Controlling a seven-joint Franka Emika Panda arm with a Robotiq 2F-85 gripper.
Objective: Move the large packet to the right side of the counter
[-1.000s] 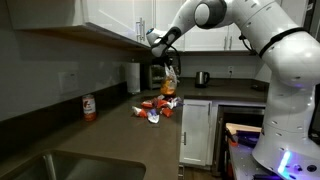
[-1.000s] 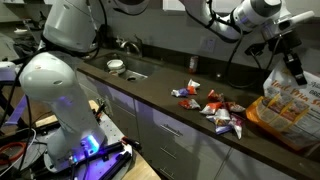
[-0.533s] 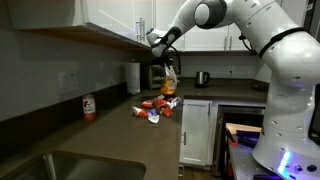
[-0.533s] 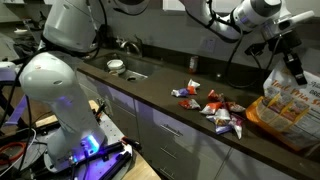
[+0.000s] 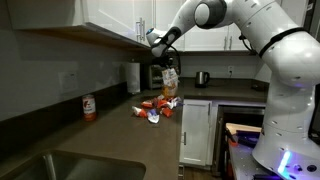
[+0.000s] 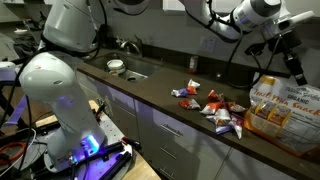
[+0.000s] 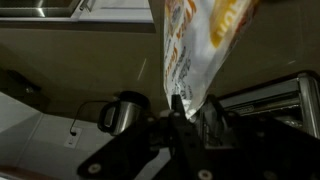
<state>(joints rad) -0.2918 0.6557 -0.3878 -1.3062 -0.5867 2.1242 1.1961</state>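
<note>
Claw (image 7: 186, 110) is opening at the top edge of the big bag (image 7: 190, 45); in the wrist view the crinkled plastic is running straight into the opening fingers. The grip was sitting on the flat sealed edge, likely because that is the only thin, firm part a narrow claw can close on.

- The big bag (image 6: 283, 105) is upright under the claw. It is at the end of the counter (image 6: 160, 85) farthest from the sink (image 6: 128, 72), close to the front edge.
- Cannot tell whether the bag's bottom is touching the counter or just clearing it.
- The small red and white packets (image 6: 215, 108) are lying in a loose heap just beside the bag, on the sink side. Carrying from the top was probably meant to pass the bag over them without dragging.
- A kettle (image 7: 124, 115) is showing in the background of the wrist view, well apart.

Judgement: letting go of the bag is under way. Risk: the bag swinging or slipping from the thin pinch.
</note>
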